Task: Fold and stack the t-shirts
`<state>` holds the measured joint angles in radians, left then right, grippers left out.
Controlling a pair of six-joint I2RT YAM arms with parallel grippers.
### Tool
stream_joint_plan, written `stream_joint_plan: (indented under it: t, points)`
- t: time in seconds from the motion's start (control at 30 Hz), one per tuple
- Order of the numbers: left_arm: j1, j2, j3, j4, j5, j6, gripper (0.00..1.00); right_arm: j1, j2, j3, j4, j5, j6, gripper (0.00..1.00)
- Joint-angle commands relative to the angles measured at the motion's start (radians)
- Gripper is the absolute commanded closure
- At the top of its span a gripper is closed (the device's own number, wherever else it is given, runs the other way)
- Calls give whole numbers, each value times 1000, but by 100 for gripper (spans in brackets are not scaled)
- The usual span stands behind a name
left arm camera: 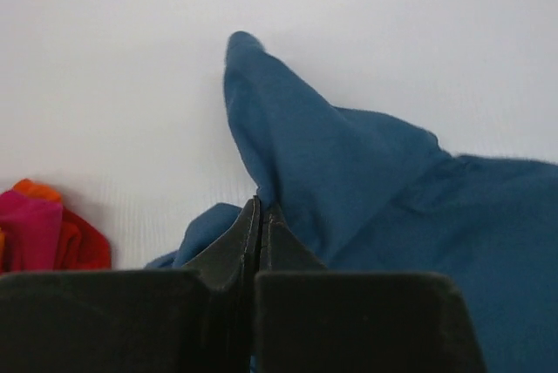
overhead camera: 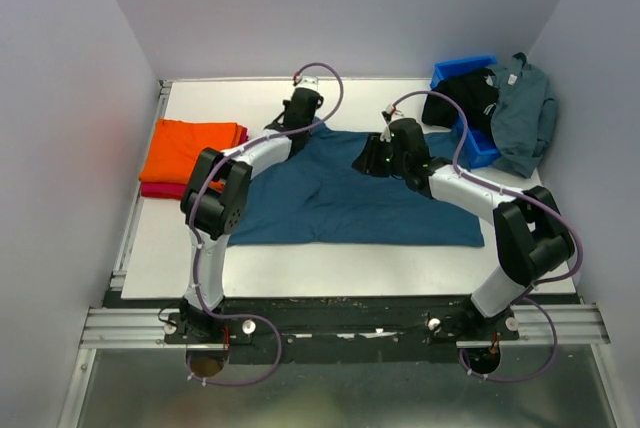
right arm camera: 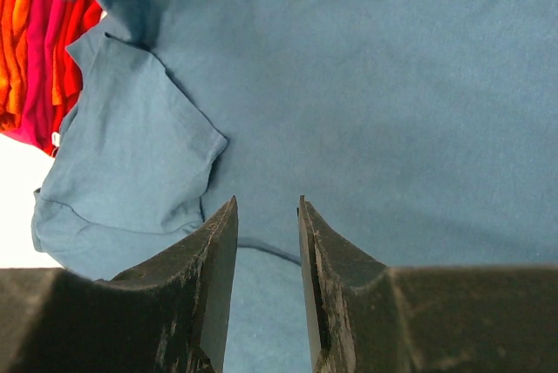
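A dark teal blue t-shirt (overhead camera: 370, 203) lies spread across the middle of the table. My left gripper (overhead camera: 303, 116) is at its far left corner, shut on a pinch of the teal cloth (left arm camera: 349, 172), which rises in a peak past the fingertips (left arm camera: 260, 206). My right gripper (overhead camera: 364, 163) is open just above the shirt's upper middle; its jaws (right arm camera: 266, 203) straddle a curved seam of the teal shirt (right arm camera: 366, 85) and hold nothing. A folded bright orange t-shirt (overhead camera: 190, 146) lies on a crimson red one (overhead camera: 160, 190) at the left.
A rigid blue plastic bin (overhead camera: 478, 148) stands at the back right with a black t-shirt (overhead camera: 462, 98) in it and a grey-blue one (overhead camera: 525, 113) draped over its right side. The orange and red stack also shows in both wrist views (left arm camera: 44, 233) (right arm camera: 35, 50).
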<state>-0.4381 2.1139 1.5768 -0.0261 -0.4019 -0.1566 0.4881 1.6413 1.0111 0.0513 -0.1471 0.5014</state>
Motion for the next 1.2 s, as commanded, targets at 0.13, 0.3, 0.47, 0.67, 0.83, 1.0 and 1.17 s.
stream_joint_plan:
  t: [0.13,0.3,0.47,0.67,0.83,1.0,1.17]
  points:
    - [-155,-104,-150,57,-230,45,100,-23,-31,-20,-18,21,28,59]
    - [-177,-124,-149,-76,-96,-43,94,-40,-44,-29,-28,38,43,55]
    - [-172,-112,-119,-262,137,-199,47,-60,-61,-43,-38,61,58,51]
    - [-117,-132,-120,-276,443,-270,38,-69,-80,-57,-38,61,63,51]
    - [-70,-218,-87,-264,410,-245,36,-72,-87,-58,-34,58,65,51]
    - [8,-226,-23,-261,471,-248,36,-74,-80,-55,-34,49,63,51]
    - [84,-138,75,-294,451,-261,34,-75,-71,-51,-33,38,65,51]
